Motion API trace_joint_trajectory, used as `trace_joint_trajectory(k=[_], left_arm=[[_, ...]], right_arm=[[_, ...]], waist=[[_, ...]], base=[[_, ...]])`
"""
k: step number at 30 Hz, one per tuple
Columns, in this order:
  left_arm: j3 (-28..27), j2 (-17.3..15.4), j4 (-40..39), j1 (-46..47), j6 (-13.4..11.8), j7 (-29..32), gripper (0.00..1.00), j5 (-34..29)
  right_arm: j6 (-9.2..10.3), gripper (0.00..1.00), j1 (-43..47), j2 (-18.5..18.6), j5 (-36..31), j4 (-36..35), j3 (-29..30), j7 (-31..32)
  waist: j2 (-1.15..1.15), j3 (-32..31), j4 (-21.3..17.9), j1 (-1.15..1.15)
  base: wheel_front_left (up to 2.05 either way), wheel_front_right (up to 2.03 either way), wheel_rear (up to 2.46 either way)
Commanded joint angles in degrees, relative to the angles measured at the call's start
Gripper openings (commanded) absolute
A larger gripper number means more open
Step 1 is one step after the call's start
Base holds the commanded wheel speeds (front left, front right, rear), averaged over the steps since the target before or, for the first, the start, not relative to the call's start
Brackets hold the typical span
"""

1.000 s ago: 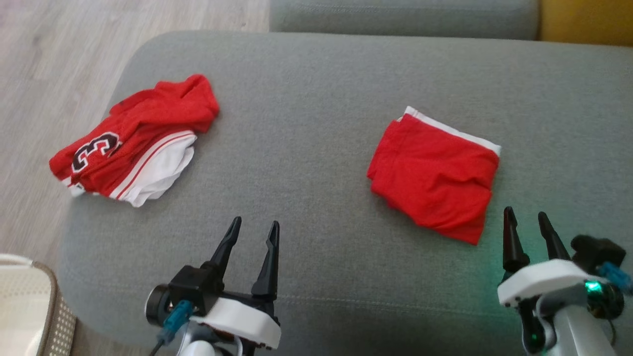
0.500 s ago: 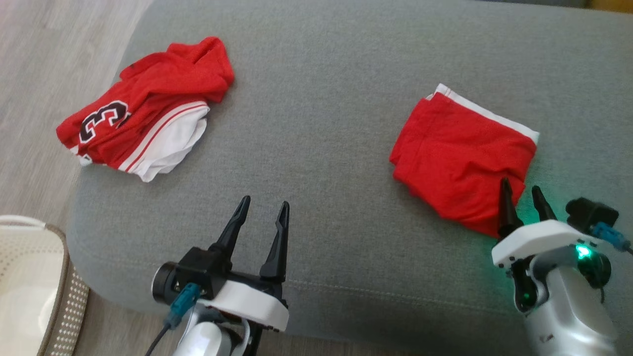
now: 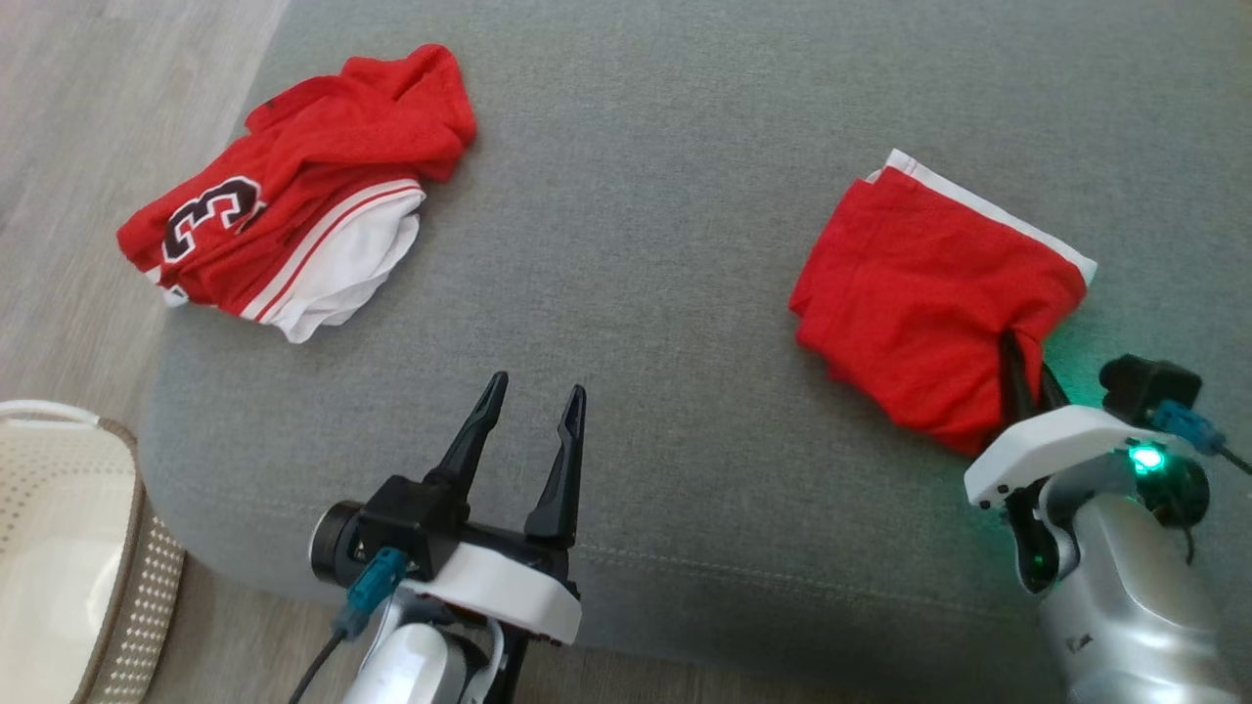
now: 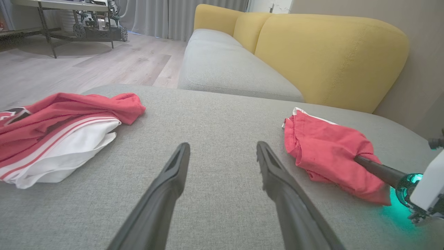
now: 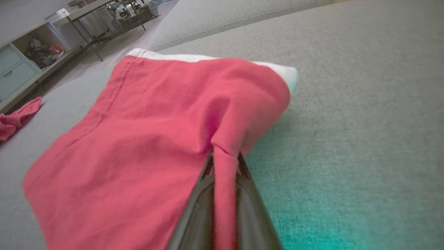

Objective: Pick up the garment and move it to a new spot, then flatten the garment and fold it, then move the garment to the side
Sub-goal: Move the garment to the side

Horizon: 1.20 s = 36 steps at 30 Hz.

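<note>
The garment (image 3: 929,293), red with a white edge, lies folded at the right of the grey cushion (image 3: 665,196). My right gripper (image 3: 1027,367) is shut on its near right corner, and the cloth puckers into a ridge there. In the right wrist view that ridge of the garment (image 5: 138,139) is pinched in my right gripper (image 5: 223,163). My left gripper (image 3: 539,383) stands open over bare cushion near the front edge, holding nothing. The left wrist view shows the left gripper (image 4: 222,145) open, with the garment (image 4: 326,152) to its right.
A crumpled red and white jersey (image 3: 284,235) bearing a number lies at the cushion's far left. A pale perforated basket (image 3: 59,548) stands on the wood floor at lower left. Yellow sofa backrests (image 4: 329,52) rise behind the cushion.
My right gripper has moved forward onto the garment's near corner and shut on it, bunching the cloth. The head camera has tilted, shifting the whole picture. The left gripper stays open.
</note>
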<state>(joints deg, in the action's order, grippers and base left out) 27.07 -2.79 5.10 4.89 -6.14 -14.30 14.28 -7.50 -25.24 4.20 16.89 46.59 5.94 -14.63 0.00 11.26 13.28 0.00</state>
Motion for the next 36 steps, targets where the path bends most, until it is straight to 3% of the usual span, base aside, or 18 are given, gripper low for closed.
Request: trace_joint_trajectory(k=[1, 8, 15, 25, 36], left_arm=[[-1.5, -0.1, -1.8, 2.2, -0.5, -0.7, 1.0, -0.3], [-1.5, -0.1, -2.3, 3.1, -0.3, -0.7, 1.0, -0.7], [-1.1, -0.1, -2.4, 5.1, 0.7, -0.7, 1.0, -1.4], [-0.3, -0.1, -2.7, 12.3, 3.0, -0.7, 1.0, -3.7], [-0.8, -0.1, -3.3, 19.4, 5.2, -0.7, 1.0, -6.4]], right_arm=[[0.01, 0.0, -1.9, 0.7, -1.4, -2.0, -2.2, -0.4], [0.01, 0.0, -3.4, 4.2, -8.1, -3.6, -8.2, -0.4], [0.01, 0.0, -9.4, 10.4, -11.3, -1.6, -18.5, -0.3], [0.01, 0.0, -20.9, 22.0, -6.7, 0.9, -31.0, 0.3], [0.01, 0.0, -29.1, 28.8, -2.1, 1.8, -33.1, -0.1]], waist=[[0.0, 0.0, -0.4, 0.0], [0.0, 0.2, -3.1, 0.0], [0.0, 2.5, -7.4, 0.0], [0.0, 10.1, -13.3, 0.0], [0.0, 16.7, -17.6, 0.0]], base=[[0.0, 0.0, 0.0], [0.0, 0.0, 0.0], [0.0, 0.0, 0.0], [0.0, 0.0, 0.0], [0.0, 0.0, 0.0]])
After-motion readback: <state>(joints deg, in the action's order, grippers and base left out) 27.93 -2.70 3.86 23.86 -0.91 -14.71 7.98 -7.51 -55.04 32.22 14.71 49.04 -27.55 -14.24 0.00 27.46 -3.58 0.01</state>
